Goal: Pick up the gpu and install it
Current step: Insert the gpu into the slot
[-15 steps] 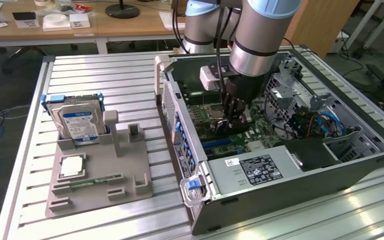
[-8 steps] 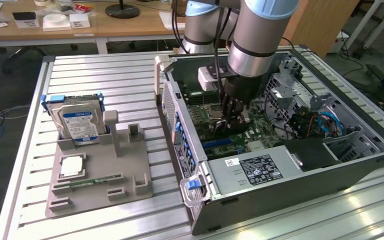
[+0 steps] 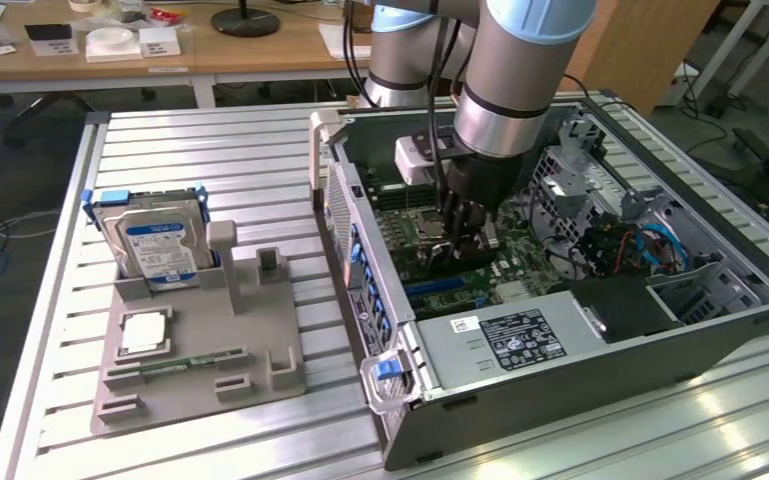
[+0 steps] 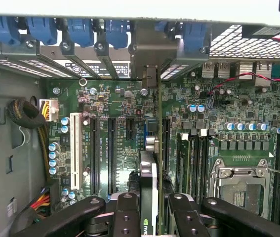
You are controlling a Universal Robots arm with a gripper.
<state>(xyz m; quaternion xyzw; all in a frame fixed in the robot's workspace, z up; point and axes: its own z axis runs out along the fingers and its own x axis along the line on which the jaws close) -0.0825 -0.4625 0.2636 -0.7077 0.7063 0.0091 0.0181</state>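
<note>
Hangs low inside the open computer case (image 3: 624,372) on the worktop (image 3: 197,150). Pinches the gpu (image 4: 148,173) by its two flat sides in the hand (image 4: 154,213). Stands on edge at the motherboard (image 4: 110,98), along the long black slots, far end toward the rear wall with blue clips (image 4: 80,29); seated or not, cannot tell. Apart, at the exterior view's left, a hard drive (image 3: 157,245) in a grey holder (image 3: 224,370).

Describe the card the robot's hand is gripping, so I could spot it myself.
Look inside the open computer case, where the hand hangs over the green motherboard. Between its fingers stands the gpu, a thin card on edge with a black cooler; the long slots beside it lie bare.
</note>
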